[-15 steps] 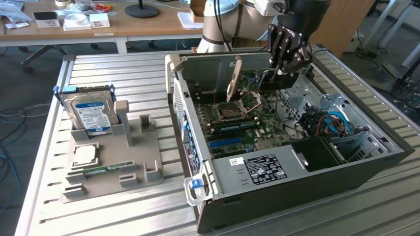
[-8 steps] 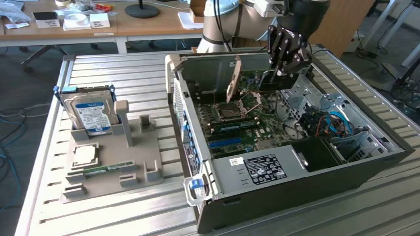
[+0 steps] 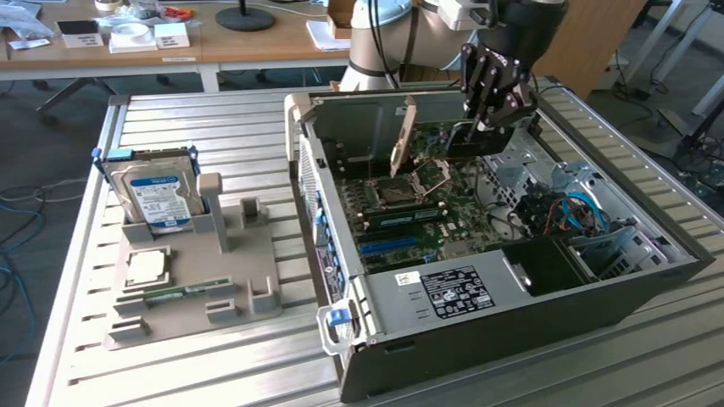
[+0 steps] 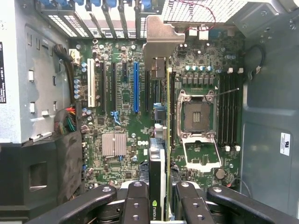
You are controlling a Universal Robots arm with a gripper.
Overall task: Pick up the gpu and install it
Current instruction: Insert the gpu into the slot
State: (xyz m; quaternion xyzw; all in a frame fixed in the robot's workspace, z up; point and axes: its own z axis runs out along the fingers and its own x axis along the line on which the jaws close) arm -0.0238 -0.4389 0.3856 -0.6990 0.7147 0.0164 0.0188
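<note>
The gpu (image 3: 453,140) is a thin card with a green board, a black cooler and a silver end bracket (image 3: 402,136). It hangs on edge inside the open computer case, over the motherboard (image 3: 419,212). My gripper (image 3: 489,127) reaches down from above and is shut on the card's upper edge. In the wrist view the gpu (image 4: 161,154) shows edge-on between my black fingers (image 4: 135,205), with its bracket (image 4: 161,39) toward the case's rear slots. The card runs alongside the black expansion slots and next to the empty CPU socket (image 4: 198,114). I cannot tell whether it touches a slot.
The case walls (image 3: 339,203) surround the gripper, with a black box (image 3: 554,263) and cables (image 3: 577,212) nearby. On the exterior view's left a grey holder (image 3: 226,288) carries a blue-labelled hard drive (image 3: 158,199), a CPU (image 3: 147,267) and a RAM stick (image 3: 181,292).
</note>
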